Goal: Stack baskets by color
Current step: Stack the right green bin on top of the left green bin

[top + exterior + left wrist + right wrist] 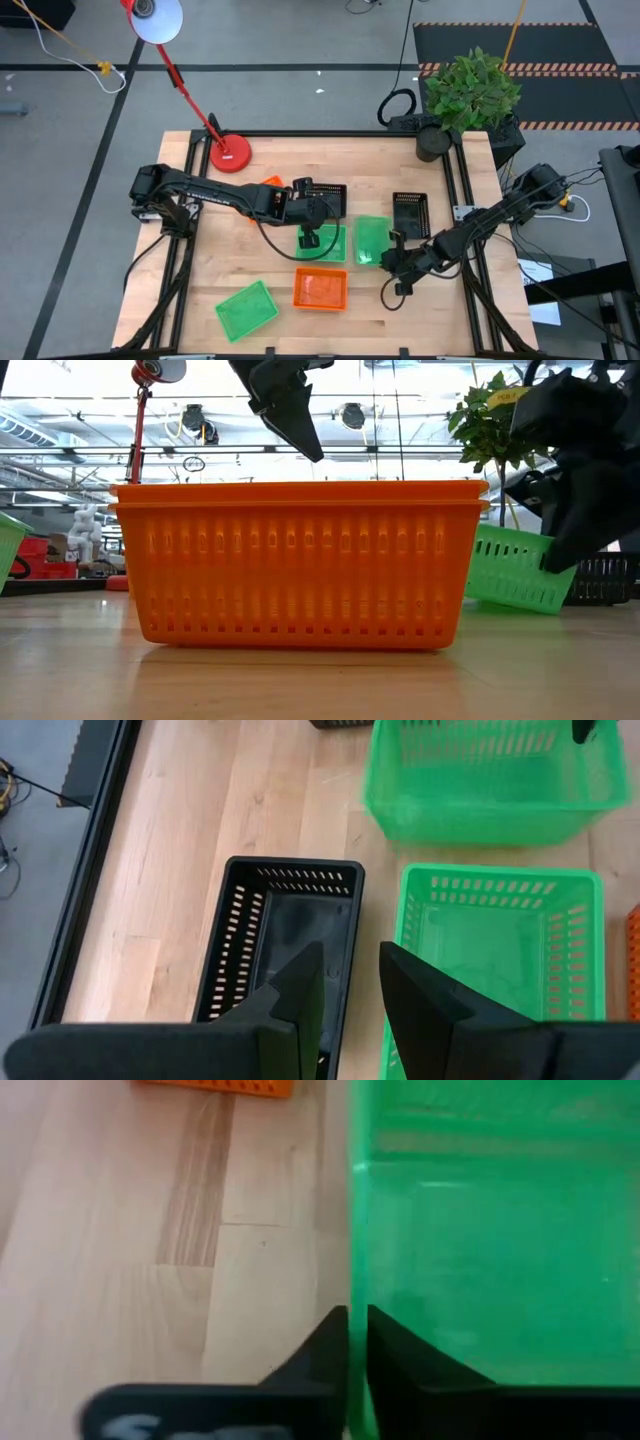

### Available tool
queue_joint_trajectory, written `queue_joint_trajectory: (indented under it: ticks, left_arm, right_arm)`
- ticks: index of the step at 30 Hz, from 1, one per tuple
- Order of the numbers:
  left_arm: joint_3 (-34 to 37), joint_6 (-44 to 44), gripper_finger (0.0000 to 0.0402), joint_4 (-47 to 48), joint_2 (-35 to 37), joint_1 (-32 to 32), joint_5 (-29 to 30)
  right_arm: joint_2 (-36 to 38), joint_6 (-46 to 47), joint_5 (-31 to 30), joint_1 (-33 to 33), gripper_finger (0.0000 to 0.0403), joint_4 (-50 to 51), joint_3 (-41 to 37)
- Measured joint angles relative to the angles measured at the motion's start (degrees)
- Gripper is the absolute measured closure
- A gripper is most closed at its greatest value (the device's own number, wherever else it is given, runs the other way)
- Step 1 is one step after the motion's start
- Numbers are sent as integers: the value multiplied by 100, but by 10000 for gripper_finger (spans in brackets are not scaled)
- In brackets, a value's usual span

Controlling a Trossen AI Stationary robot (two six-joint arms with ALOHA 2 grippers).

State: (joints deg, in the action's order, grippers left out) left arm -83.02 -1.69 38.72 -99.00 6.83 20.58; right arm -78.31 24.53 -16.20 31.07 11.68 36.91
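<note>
My right gripper (357,1318) is shut on a green basket (372,240) right of the table's middle; in the low view this basket (515,570) sits tilted. My left gripper (350,985) hangs open with nothing between its fingers, above a second green basket (500,945) and beside a black basket (275,935), both flat on the table. An orange basket (320,289) and a third green basket (246,308) rest near the front edge. Another black basket (411,212) lies toward the right. My right gripper pinches the green basket's thin side wall (356,1270) at its rim, one finger inside the basket and one outside. The fingers come slanting down from the table's right. The basket sits tilted in the hold; whether its bottom touches the table cannot be told.
A red lamp base (230,153) stands at the far left and a potted plant (468,92) at the far right corner. Something orange (272,182) shows behind my left arm. Bare wood lies along the near left and near right of the table.
</note>
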Motion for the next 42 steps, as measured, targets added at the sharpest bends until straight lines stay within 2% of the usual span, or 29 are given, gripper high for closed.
queue_joint_trajectory:
  ticks: [2, 8, 22, 27, 35, 39, 42]
  left_arm:
    - [0, 0, 300, 0, 0, 0, 0]
    - [0, 28, 300, 0, 0, 0, 0]
    - [0, 221, 300, 15, 0, 115, -306]
    - [4, 289, 300, 70, 38, 285, -315]
    - [9, -219, 300, 557, 283, 636, -238]
    - [367, -574, 300, 588, 706, 827, -72]
    - [1017, -866, 300, 497, 1228, 955, 23]
  right_arm:
    - [27, -71, -22, 0, 395, -24, 0]
    - [190, -194, -21, 0, 393, 16, 0]
    - [1266, -804, -197, 11, 400, 533, 2]
    - [1516, -2131, -202, -31, 401, 690, 230]
    - [1544, -4307, -63, -598, 402, 1446, 1361]
    - [1539, -4967, 150, -925, 402, 1736, 1843]
    - [1461, -5474, 369, -1095, 402, 1871, 2131]
